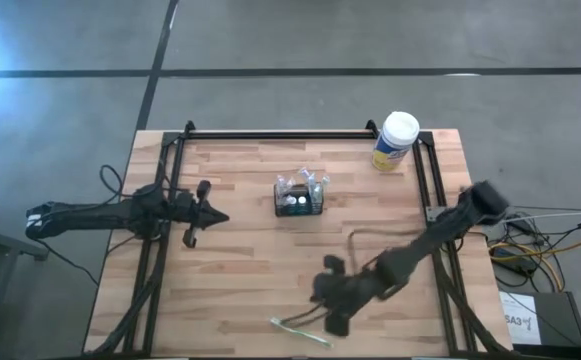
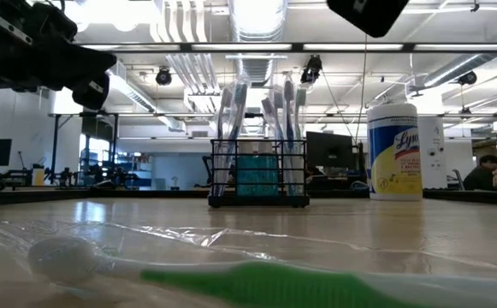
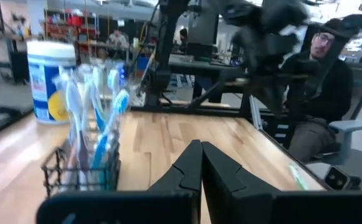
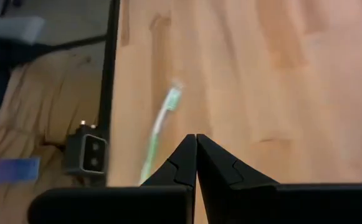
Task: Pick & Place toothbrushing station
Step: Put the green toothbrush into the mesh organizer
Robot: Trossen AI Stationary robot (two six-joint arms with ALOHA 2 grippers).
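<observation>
Wooden planks make up the table (image 1: 240,290), and from above the toothbrushing station (image 1: 300,200) stands near its middle, holding upright brushes. A yellow canister (image 1: 395,142) sits at the far right corner. The left gripper (image 1: 213,216) hovers well left of the caddy; the right gripper (image 1: 332,318) hangs near a loose green toothbrush (image 1: 300,331) at the near edge (probably the next item to load).

At table height, the station (image 2: 258,174) stands upright beyond the toothbrush (image 2: 257,281).

Left wrist: fingers (image 3: 190,171) pressed together, caddy (image 3: 84,168) off to one side.

Right wrist: fingers (image 4: 200,163) clenched empty, toothbrush (image 4: 162,121) just ahead.
</observation>
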